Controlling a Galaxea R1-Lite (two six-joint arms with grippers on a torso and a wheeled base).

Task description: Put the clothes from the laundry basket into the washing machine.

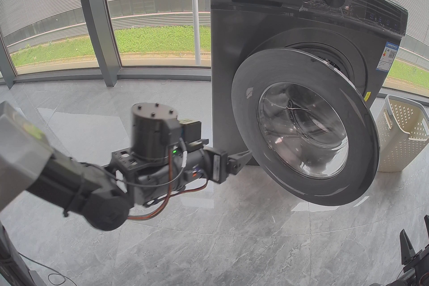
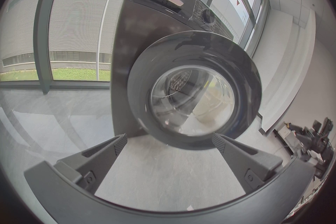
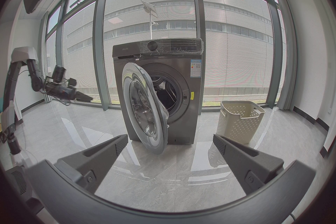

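Observation:
The dark grey washing machine (image 1: 268,32) stands by the window with its round glass door (image 1: 308,130) swung open toward the left. My left gripper (image 1: 241,160) hangs open just off the door's left edge, holding nothing; in the left wrist view it (image 2: 168,140) faces the door (image 2: 194,90). The cream laundry basket (image 1: 404,130) stands on the floor right of the machine, and I cannot make out what is inside it. My right gripper (image 3: 169,142) is open and empty, low and well back from the machine (image 3: 157,91) and basket (image 3: 239,118).
Glossy grey marble floor (image 1: 250,237) spreads in front of the machine. Tall windows with dark frames (image 1: 96,10) run behind it. A white wall (image 3: 311,60) closes the right side past the basket.

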